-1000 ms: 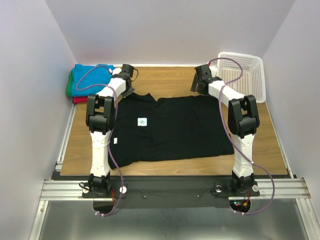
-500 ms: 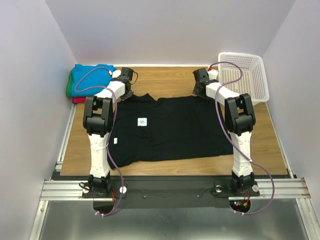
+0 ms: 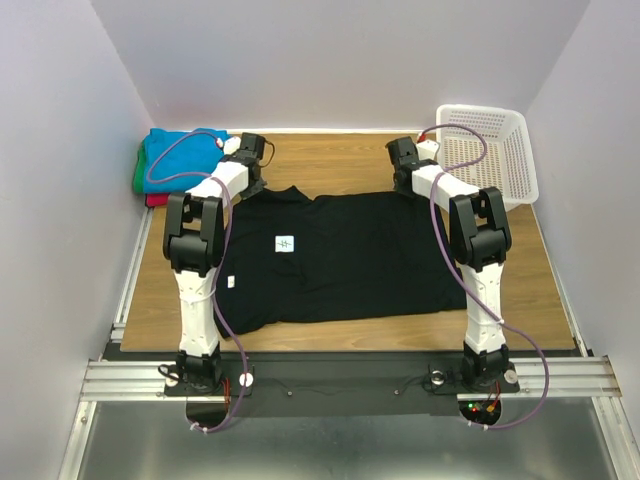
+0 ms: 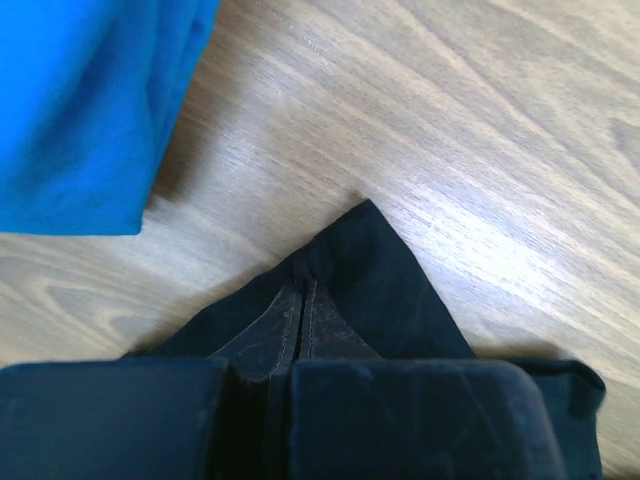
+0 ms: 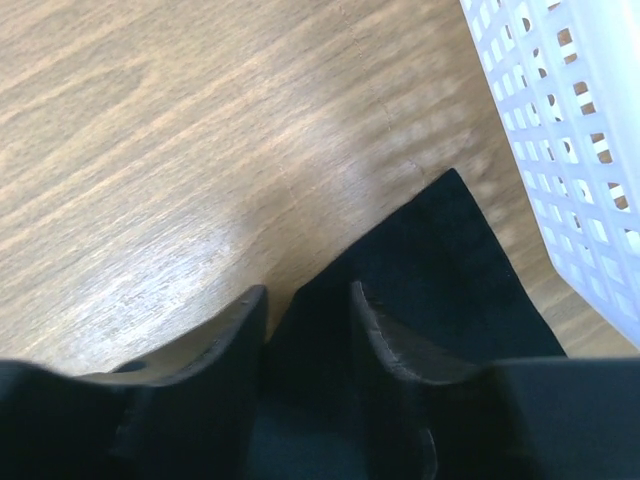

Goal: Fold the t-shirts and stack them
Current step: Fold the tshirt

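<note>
A black t-shirt [image 3: 340,255] lies spread flat across the table, its small white neck label [image 3: 285,243] facing up. My left gripper [image 3: 254,186] is shut on the shirt's far left corner; in the left wrist view the pads [image 4: 302,285] pinch a peak of black cloth [image 4: 390,290]. My right gripper [image 3: 409,186] is at the far right corner. There its fingers [image 5: 308,295] stand a little apart, astride the edge of the black cloth [image 5: 450,270]. A folded stack sits at the far left: turquoise-blue shirt [image 3: 180,155] on top, green [image 3: 138,178] and red [image 3: 158,200] below.
A white lattice basket [image 3: 485,150] stands at the far right corner, close beside my right gripper, and its wall [image 5: 580,130] fills the right wrist view's edge. The blue shirt [image 4: 80,100] lies just left of my left gripper. Walls enclose the table on three sides.
My right gripper dropped to the shirt's far right corner and its fingers narrowed around the cloth edge. The left gripper kept its pinch, shifting only slightly.
</note>
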`<state>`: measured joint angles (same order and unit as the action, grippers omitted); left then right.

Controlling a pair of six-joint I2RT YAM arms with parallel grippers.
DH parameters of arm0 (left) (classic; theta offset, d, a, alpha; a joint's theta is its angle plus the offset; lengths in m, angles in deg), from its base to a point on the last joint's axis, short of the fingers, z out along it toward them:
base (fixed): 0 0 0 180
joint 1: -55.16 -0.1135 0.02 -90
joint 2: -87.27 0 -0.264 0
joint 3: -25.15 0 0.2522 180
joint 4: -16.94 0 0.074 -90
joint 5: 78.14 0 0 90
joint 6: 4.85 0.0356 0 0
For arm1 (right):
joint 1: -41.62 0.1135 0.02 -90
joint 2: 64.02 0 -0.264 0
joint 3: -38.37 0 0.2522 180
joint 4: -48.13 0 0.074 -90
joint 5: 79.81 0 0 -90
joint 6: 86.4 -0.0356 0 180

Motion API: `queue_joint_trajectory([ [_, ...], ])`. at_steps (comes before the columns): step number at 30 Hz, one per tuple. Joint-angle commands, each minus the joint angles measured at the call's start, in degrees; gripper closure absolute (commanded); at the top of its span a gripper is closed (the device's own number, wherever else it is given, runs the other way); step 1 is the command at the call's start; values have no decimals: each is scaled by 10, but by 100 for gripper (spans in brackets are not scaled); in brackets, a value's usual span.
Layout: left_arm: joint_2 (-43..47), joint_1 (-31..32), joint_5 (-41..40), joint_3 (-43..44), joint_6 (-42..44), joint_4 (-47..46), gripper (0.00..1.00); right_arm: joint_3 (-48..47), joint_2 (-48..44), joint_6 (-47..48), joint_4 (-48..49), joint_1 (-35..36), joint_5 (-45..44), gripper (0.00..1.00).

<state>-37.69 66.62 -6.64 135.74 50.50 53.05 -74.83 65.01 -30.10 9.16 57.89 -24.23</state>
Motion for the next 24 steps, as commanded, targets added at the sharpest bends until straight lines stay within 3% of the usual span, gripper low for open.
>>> queue_joint_trajectory([
  [1,60,-3,-16,-10,14,-11,100,2,11,-13,15,5,-29,61],
  [5,68,-3,-13,-18,15,-13,100,-1,12,-11,15,5,-24,74],
  [10,90,-3,-7,-30,20,-23,100,-9,1,-5,15,5,-13,100],
  [19,167,5,0,-107,16,-48,100,46,-61,-3,15,7,-14,99],
  [24,227,16,11,-217,2,-90,100,123,-114,-32,21,24,-27,99],
])
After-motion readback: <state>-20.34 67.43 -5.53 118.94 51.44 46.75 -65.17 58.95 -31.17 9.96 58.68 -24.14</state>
